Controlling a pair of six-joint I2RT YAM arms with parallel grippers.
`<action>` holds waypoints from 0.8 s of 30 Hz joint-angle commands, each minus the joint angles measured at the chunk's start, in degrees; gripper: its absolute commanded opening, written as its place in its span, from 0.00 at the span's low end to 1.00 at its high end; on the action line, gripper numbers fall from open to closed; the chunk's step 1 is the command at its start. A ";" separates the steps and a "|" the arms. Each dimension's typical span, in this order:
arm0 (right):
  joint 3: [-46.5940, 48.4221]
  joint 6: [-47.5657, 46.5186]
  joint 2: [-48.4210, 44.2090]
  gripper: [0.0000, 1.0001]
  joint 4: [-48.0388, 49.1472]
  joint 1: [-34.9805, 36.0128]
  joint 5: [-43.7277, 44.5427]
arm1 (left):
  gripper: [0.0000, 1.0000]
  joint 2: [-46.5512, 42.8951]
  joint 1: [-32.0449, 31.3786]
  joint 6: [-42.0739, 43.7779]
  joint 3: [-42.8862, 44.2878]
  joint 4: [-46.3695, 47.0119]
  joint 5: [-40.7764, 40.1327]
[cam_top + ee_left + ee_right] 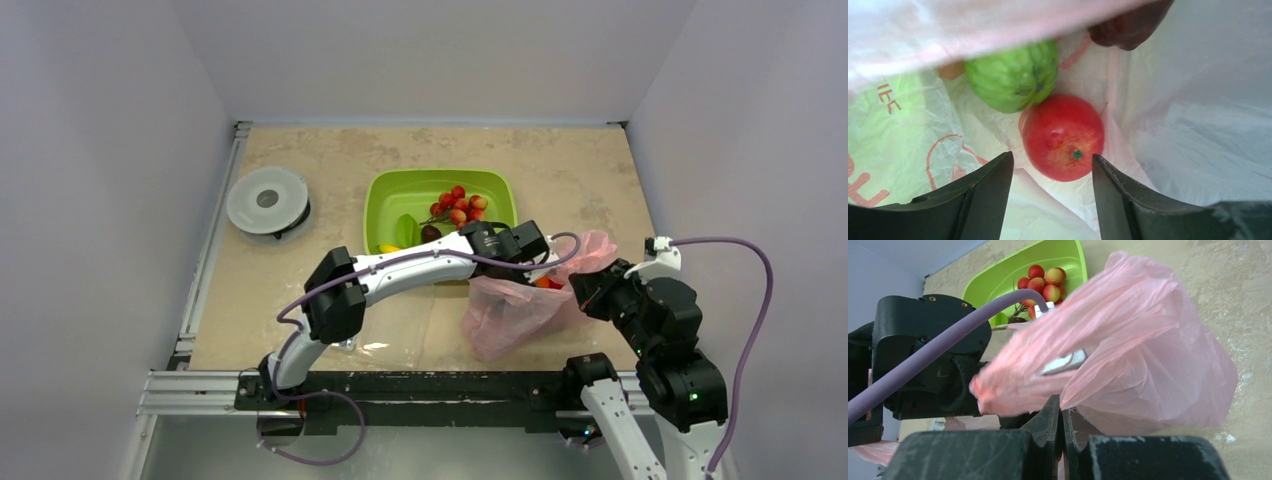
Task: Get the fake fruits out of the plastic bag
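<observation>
The pink plastic bag (pixel 520 300) lies right of centre, just in front of the green tray (pixel 385 200). My left gripper (pixel 1052 167) is open inside the bag's mouth, its jaws either side of a red round fruit (pixel 1064 136) and not touching it. A green bumpy fruit (pixel 1013 75) and a dark maroon one (pixel 1130 25) lie behind it in the bag. My right gripper (pixel 1061 407) is shut on the plastic bag's (pixel 1148 355) edge and holds it up. In the tray lie a dark maroon fruit (pixel 431 233), a green piece (pixel 406 230) and a yellow banana (pixel 388 248).
A cluster of tiny red berries (pixel 458 204) sits in the tray, also seen from the right wrist (pixel 1044 282). A round grey spool (pixel 268 200) lies at the back left. A metal rail (pixel 200 390) runs along the near table edge.
</observation>
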 commanded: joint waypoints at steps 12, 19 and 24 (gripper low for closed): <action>-0.83 -0.80 0.49 0.00 3.46 0.02 -1.42 | 0.70 -0.48 -1.00 3.11 -7.24 -2.31 -8.96; -1.08 -0.59 0.96 0.00 3.86 -0.01 -1.75 | 0.74 2.49 -1.51 3.14 -7.75 -2.77 -8.19; -1.68 -0.42 0.60 0.00 3.82 0.02 -1.70 | 0.82 0.90 -1.83 3.12 -8.61 -3.34 -5.54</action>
